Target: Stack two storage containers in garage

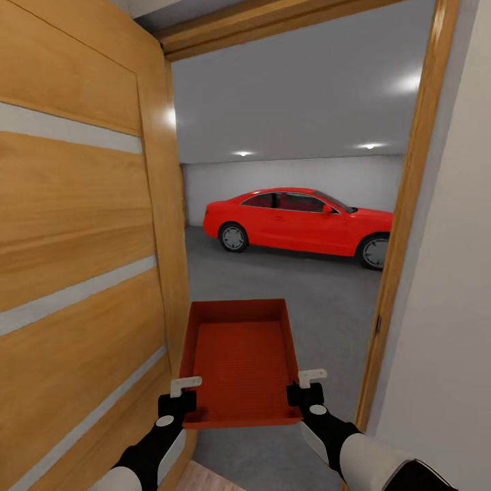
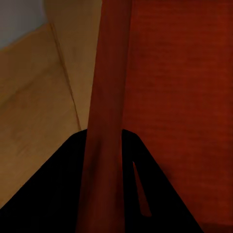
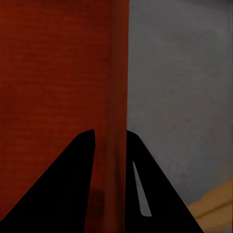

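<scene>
Storage container [image 1: 242, 361] clamped by left gripper [image 1: 179, 395] and right gripper [image 1: 307, 387], underside hidden.

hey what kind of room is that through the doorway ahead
Most likely a garage: a red car stands on dark grey floor under round ceiling lights, seen past the open wooden door.

The head view looks forward and down through a doorway, the container [image 1: 240, 361] low at centre frame. Each wrist view sits very close along one container [image 2: 170, 97] wall [image 3: 58, 73], sharing that box with the head view.
</scene>
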